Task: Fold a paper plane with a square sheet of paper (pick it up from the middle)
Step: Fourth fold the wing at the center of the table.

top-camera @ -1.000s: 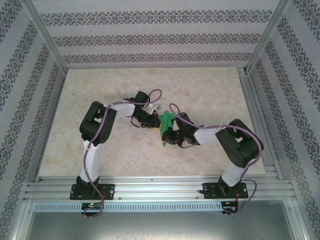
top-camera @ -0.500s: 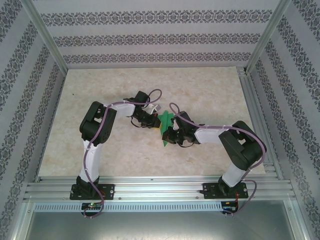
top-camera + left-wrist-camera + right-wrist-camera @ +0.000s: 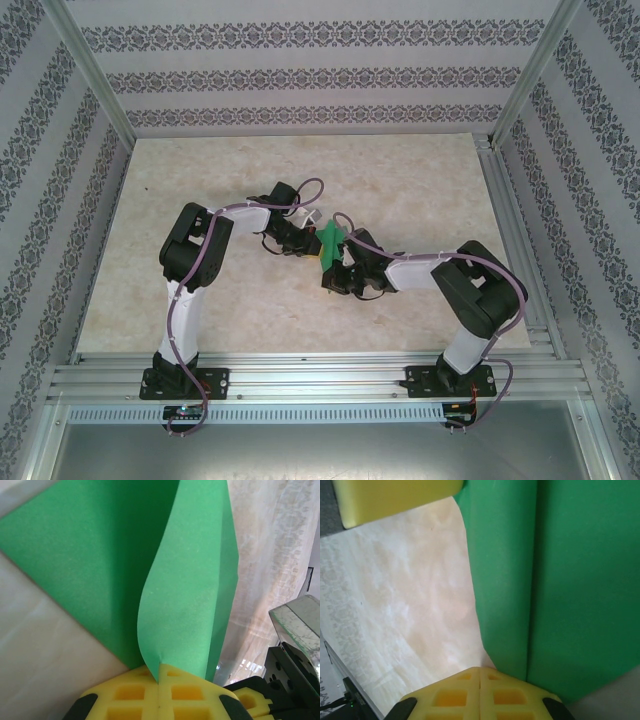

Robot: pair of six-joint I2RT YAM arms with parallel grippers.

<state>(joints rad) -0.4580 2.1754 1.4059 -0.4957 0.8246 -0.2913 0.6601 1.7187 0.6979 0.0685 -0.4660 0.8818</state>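
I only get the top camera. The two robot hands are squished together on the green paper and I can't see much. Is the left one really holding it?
Observer: Yes. In the left wrist view, the left gripper has its yellow pads shut on an edge of the paper, and one flap curls up and away from that pinch.
Operator: What about the right one?
Observer: In the right wrist view, the right gripper is shut too. The paper reaches its pads, with a straight crease running away from them, but I can't tell whether it is actually pinched there.
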